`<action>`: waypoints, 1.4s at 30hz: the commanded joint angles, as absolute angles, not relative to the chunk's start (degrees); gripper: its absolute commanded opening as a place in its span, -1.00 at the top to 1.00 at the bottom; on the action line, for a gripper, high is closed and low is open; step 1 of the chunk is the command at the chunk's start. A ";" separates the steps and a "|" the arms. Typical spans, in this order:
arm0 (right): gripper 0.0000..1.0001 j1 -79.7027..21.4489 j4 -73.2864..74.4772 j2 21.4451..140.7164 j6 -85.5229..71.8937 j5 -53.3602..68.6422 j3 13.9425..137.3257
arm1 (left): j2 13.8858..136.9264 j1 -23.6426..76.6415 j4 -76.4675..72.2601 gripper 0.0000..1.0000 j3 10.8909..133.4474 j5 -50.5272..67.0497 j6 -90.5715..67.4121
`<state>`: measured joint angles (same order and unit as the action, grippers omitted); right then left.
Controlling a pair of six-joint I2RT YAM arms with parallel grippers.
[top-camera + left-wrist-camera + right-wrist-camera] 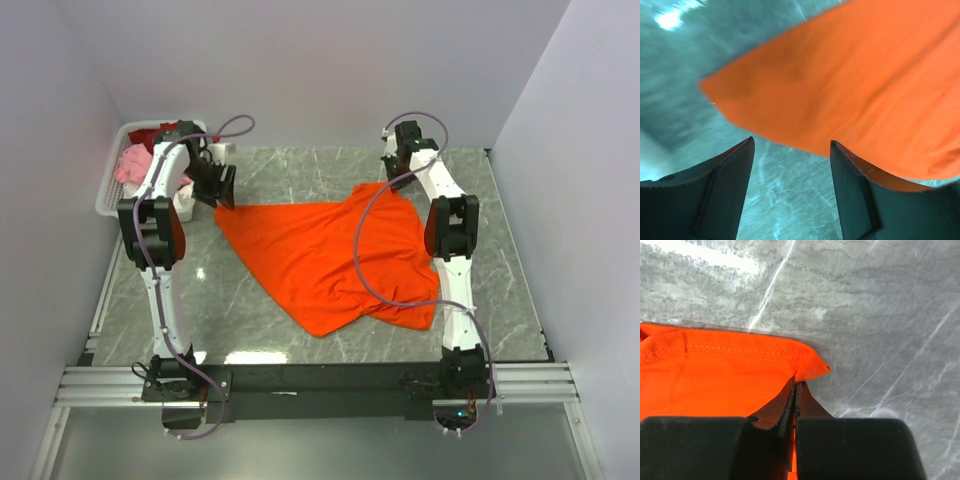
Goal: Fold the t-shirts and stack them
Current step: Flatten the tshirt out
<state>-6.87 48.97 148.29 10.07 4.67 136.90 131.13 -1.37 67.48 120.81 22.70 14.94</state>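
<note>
Orange t-shirt (320, 255) being spread flat: right claw (796, 390) clamps its corner near the surface's (300, 170) far edge; left claw (791, 142) hangs wide above the opposite corner, likely next to pinch it.

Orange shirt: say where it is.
Top view: the orange shirt lies spread centrally; the right hand pinches its far corner, the open left hand hovers at its left corner.

Grey marble table (300, 175); orange t-shirt (320, 260) spread across middle; white basket (107, 190) at far-left corner.
</note>
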 commanded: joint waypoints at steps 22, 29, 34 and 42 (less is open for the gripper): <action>1.00 5.89 47.10 127.09 13.80 5.10 122.34 | 136.93 3.60 47.08 -0.33 130.97 28.74 8.80; 1.00 5.54 50.45 127.27 14.41 4.57 124.02 | 143.51 7.29 21.76 -0.44 130.95 32.34 -5.61; 1.00 5.36 52.12 125.16 15.47 5.01 120.34 | 150.54 10.37 15.30 -0.59 137.02 30.95 -11.60; 1.00 5.10 53.52 122.61 17.22 4.57 117.86 | 153.11 13.88 19.68 -0.24 137.83 25.66 -7.22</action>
<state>5.28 52.40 127.20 15.59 5.13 117.62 153.64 12.75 18.33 136.59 27.05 -9.37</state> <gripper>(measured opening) 0.009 0.664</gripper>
